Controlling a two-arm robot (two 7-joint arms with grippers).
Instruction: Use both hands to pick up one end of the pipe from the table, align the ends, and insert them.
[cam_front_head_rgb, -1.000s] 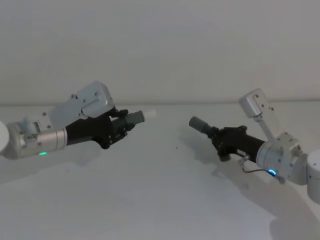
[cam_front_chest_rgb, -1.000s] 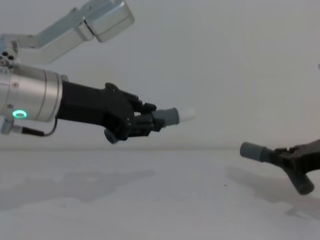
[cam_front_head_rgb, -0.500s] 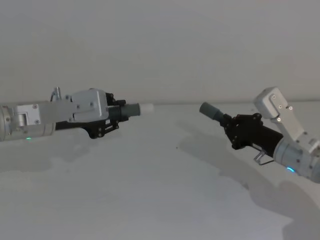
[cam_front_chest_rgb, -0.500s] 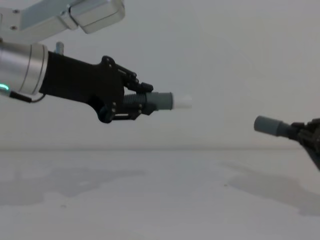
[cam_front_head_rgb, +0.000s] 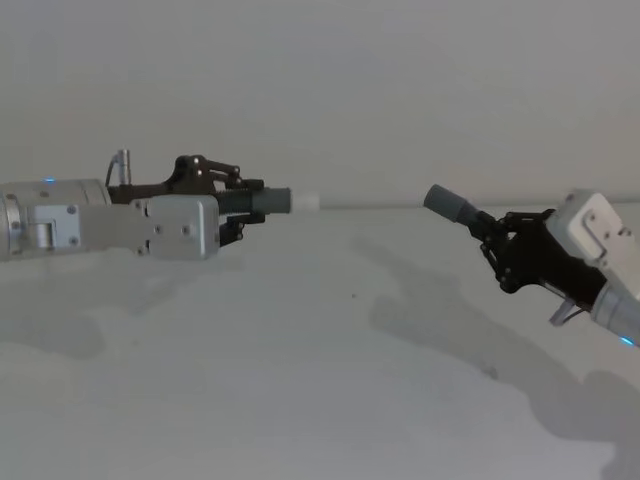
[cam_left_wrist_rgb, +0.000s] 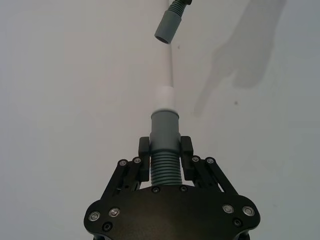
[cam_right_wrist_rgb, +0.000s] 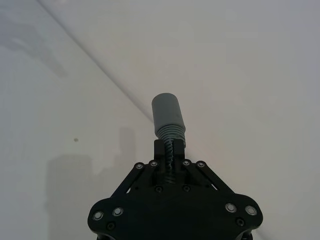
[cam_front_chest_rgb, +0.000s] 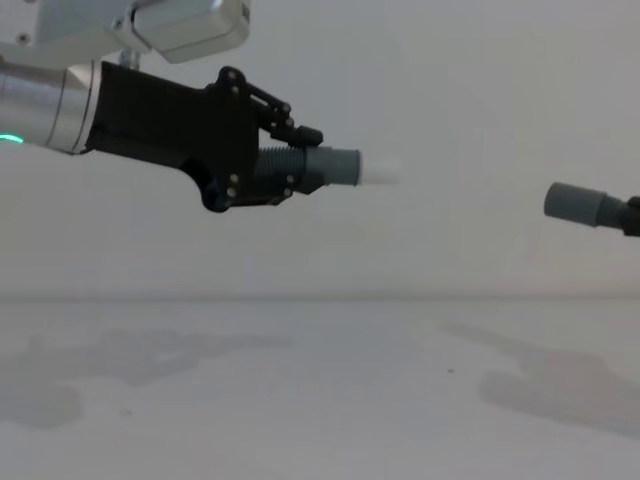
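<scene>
The left gripper (cam_front_head_rgb: 243, 203) clamps the white-tipped hose piece (cam_front_head_rgb: 272, 202); the right gripper (cam_front_head_rgb: 492, 232) clamps the second hose piece (cam_front_head_rgb: 450, 205). Both pieces jut forward of their grippers, facing each other, apart, above the table (cam_front_head_rgb: 330, 380)

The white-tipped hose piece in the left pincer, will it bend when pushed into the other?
Likely little: the left pincer clamps its ribbed middle right behind the cuff, leaving a short stub. The smooth white tip probably slides in easily.
</scene>
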